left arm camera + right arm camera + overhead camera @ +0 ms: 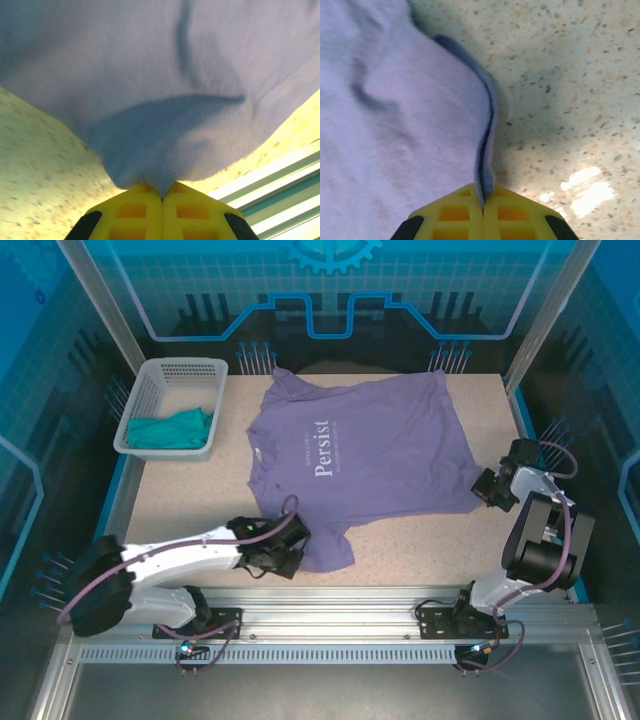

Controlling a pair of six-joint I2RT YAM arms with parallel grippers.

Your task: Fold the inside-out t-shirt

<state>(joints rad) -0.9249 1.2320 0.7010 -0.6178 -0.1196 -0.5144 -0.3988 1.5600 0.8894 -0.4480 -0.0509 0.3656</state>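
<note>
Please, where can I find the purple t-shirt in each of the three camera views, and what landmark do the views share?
Top external: the t-shirt lies spread in the middle, print up.
Left wrist: the t-shirt spans the upper part, a fold pinched in the left gripper.
Right wrist: the t-shirt covers the left side, its edge pinched in the right gripper.
Shared landmark: the speckled table top beside the cloth.

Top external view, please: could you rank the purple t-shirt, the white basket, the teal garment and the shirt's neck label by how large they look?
1. purple t-shirt, by far the largest
2. white basket
3. teal garment, bunched inside the basket
4. neck label, a tiny white patch
</note>
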